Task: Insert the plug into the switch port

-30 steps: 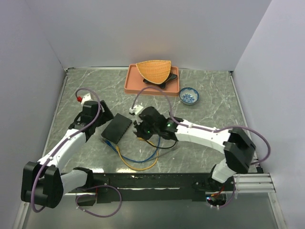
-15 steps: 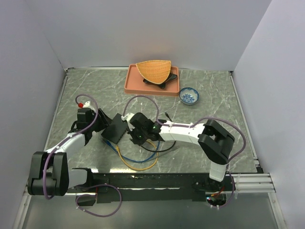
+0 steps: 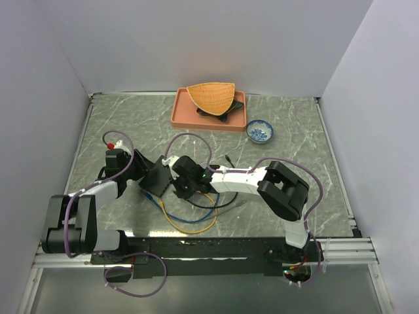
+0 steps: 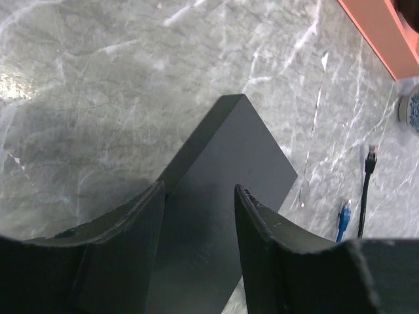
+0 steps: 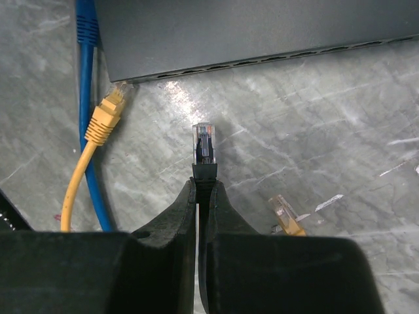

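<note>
I saw left claw (image 4: 198,190) half shut, over switch (image 4: 236,144). Right claw (image 5: 203,183) pinched plug (image 5: 203,145) tight, near sockets, not in.

blk switch (image 5: 249,29), clear plug (image 5: 203,140), yel cable (image 5: 99,124), gry marbled table (image 5: 327,131)

The right pincer (image 5: 204,183) is closed, its two black fingers pinching the dark boot of a clear-tipped plug (image 5: 203,142) that sticks out ahead of them. The plug points at the switch (image 5: 249,29), stopping short of its row of small sockets, with bare grey marble table (image 5: 340,131) between. At the switch's left end a yellow plug (image 5: 105,118) touches the socket row, beside a blue cable (image 5: 85,78). Another yellowish plug (image 5: 286,216) lies loose to the right of the fingers.
</note>
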Available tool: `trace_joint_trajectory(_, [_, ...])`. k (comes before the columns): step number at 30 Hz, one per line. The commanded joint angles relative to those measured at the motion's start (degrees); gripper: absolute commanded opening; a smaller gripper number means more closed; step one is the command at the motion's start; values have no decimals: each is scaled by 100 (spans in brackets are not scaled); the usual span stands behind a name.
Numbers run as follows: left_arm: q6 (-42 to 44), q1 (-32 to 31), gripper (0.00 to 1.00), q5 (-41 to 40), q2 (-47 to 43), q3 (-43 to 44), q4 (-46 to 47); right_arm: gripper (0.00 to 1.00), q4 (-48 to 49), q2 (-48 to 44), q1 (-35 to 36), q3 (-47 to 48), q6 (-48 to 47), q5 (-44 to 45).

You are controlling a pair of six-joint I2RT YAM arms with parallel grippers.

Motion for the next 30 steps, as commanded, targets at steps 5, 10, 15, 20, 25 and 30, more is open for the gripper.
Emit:
trace_joint_trajectory(5, [-468,12,50,23,450,-110,569,0,466,154,66,200,7,68])
trace_joint_trajectory(10, [-511,12,50,41,582,-216,806,0,843,163,57,15,-28,130])
trace_joint_trajectory(15, [-529,12,50,-3,591,-207,745,0,932,356,66,102,-20,235])
trace_joint_trajectory(20, [-538,3,50,-3,661,-163,648,0,993,523,92,112,-2,279])
trace_joint_trajectory(25, [-529,12,50,41,802,-93,605,0,1415,471,162,-160,16,376])
trace_joint_trajectory(30, [-520,12,50,15,810,-93,569,0,1581,383,224,-363,51,543])
